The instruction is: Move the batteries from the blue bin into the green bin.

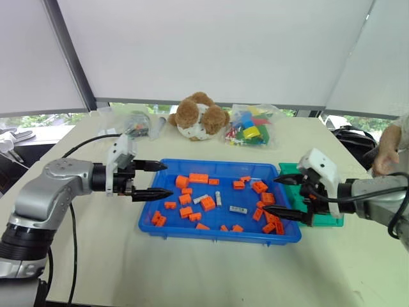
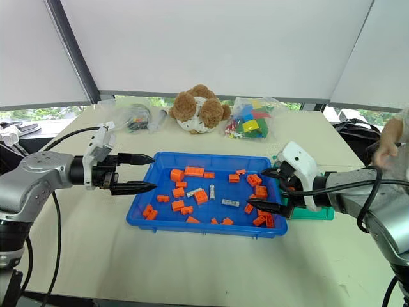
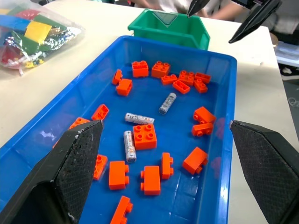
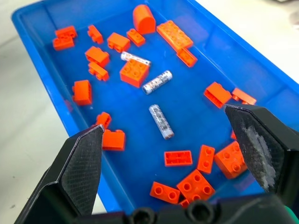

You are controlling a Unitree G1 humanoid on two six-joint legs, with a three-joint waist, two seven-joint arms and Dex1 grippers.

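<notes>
The blue bin [image 1: 217, 233] sits mid-table, holding several orange bricks [image 1: 208, 203] and three small silver batteries: one [image 1: 238, 209] lying right of centre, two [image 1: 218, 198] [image 1: 200, 199] near the middle. They also show as batteries [image 3: 167, 103] [image 4: 161, 122] in the wrist views. The green bin [image 1: 327, 220] touches the blue bin's right end, partly hidden by my right arm. My left gripper [image 1: 167, 179] hovers open over the blue bin's left end. Over its right end, my right gripper [image 1: 270, 196] is open, holding nothing.
A brown stuffed bear [image 1: 199, 116], a bag of coloured blocks [image 1: 250, 126] and a bag of dark parts [image 1: 135, 125] lie along the table's far edge. A person's hand [image 1: 386, 152] shows at the far right. A black cable [image 1: 83, 144] trails behind my left arm.
</notes>
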